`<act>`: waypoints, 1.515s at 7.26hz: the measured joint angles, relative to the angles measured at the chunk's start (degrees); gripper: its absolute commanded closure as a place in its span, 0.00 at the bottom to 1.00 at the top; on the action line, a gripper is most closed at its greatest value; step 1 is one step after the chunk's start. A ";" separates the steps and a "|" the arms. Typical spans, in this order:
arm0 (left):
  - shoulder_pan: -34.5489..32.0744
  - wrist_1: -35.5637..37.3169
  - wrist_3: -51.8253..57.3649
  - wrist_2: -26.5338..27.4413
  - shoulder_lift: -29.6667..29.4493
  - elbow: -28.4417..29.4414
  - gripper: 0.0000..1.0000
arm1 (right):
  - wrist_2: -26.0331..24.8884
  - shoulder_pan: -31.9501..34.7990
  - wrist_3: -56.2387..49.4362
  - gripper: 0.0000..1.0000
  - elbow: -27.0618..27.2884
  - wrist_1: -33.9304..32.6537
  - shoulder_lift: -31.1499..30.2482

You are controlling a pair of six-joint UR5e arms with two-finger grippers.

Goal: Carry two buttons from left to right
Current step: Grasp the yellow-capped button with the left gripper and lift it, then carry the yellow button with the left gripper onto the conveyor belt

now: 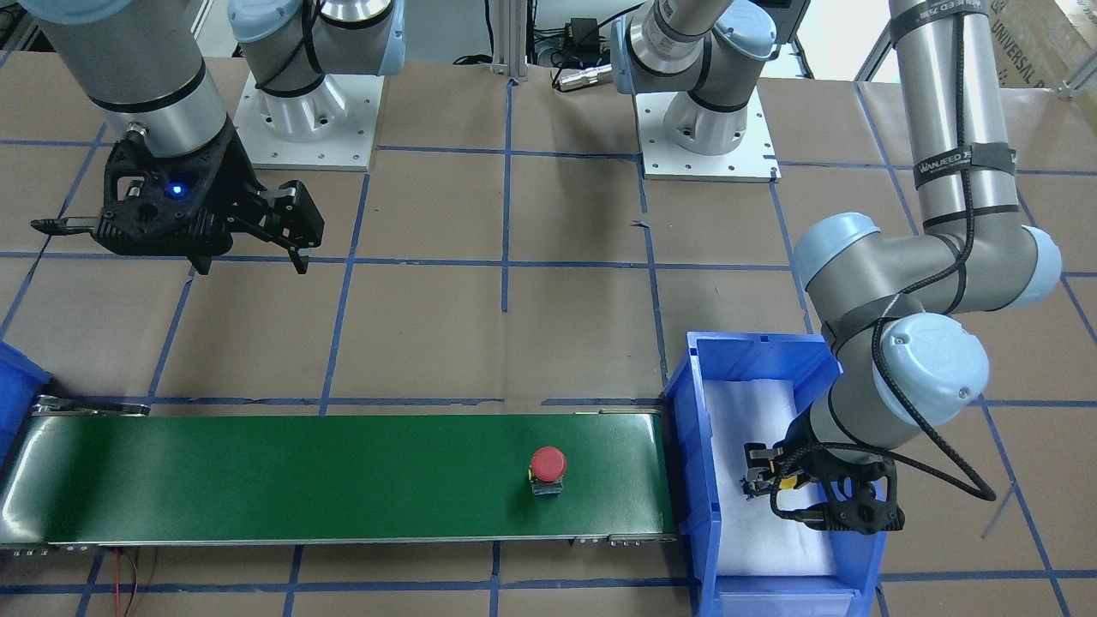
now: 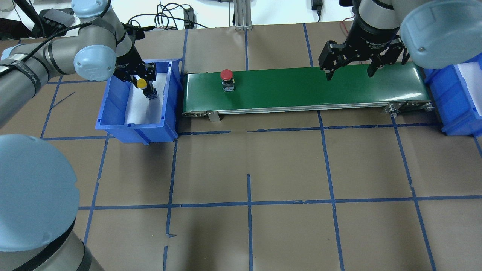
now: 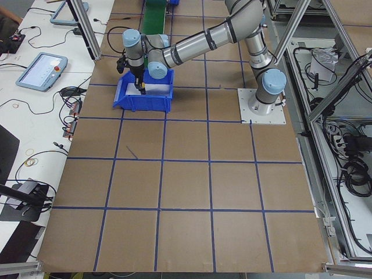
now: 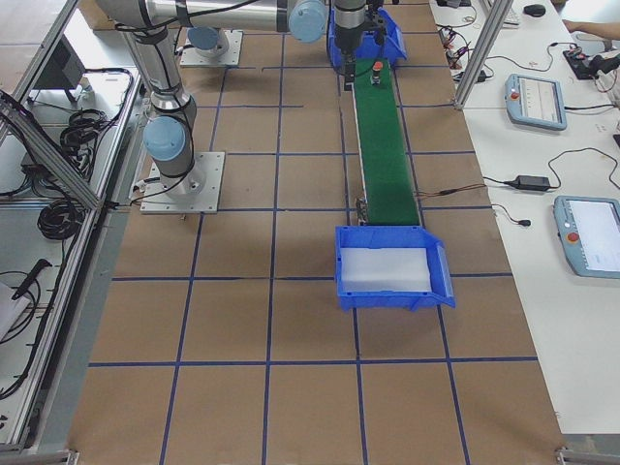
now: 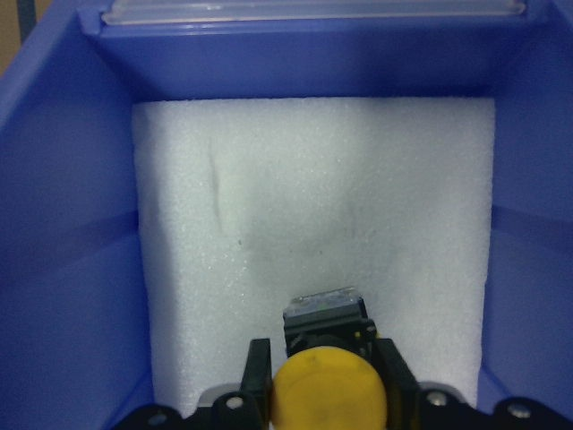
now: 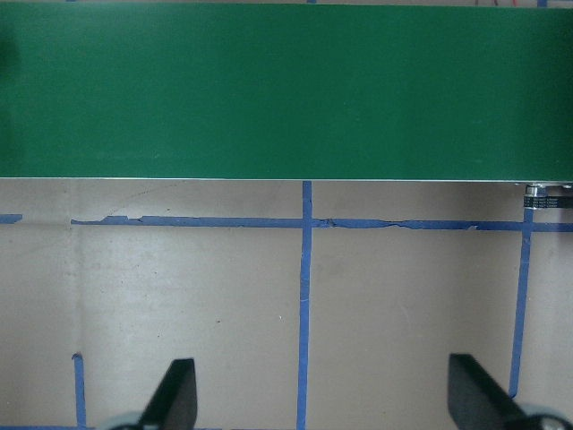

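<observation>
- Step in hand, as I judge it: the second of two buttons is being picked out to go on the green conveyor belt [image 2: 320,88]; the first is on the belt already, and neither has reached the right side
- My left hand [image 2: 145,86] is down inside the blue bin [image 2: 113,130] at the belt's left end; its fingers are closed on the yellow button [image 5: 328,394], one either side of it
- The yellow button: a round, smooth yellow cap on a short black-and-metal body; the body points away from my wrist over white foam [image 5: 313,197]; I cannot tell whether it is lifted clear of the foam
- The red button [image 2: 227,79]: a round red cap on a dark body, upright on the belt near its left end
- My right hand [image 2: 350,71] hangs by the belt's right end, over the counter on my base's side; fingers wide apart, holding nothing
- Next move, I think: raise the yellow button over the bin wall, set it upright on the belt clear of the red one; a second blue bin [image 2: 452,101] waits at the belt's right end
</observation>
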 measured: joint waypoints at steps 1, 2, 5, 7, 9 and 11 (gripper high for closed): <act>-0.04 -2.05 -0.19 0.03 1.21 1.57 0.99 | -0.06 0.00 0.00 0.00 0.00 0.00 0.00; -0.11 -5.58 -0.91 0.02 3.09 3.22 0.99 | -0.12 0.01 0.00 0.00 0.00 0.00 0.00; -3.57 -19.31 -7.90 0.06 8.78 10.26 0.99 | -0.02 0.06 0.00 0.00 0.00 0.00 0.00; -8.81 -21.03 -14.72 0.91 7.69 12.70 0.99 | 0.01 0.08 0.00 0.00 0.00 0.00 0.00; -12.84 -19.10 -18.89 2.38 4.13 12.98 0.99 | 0.02 0.09 0.00 0.00 0.00 0.00 0.00; -16.03 -17.53 -21.07 4.49 1.09 12.97 0.99 | 0.07 0.07 0.00 0.00 0.00 0.00 0.00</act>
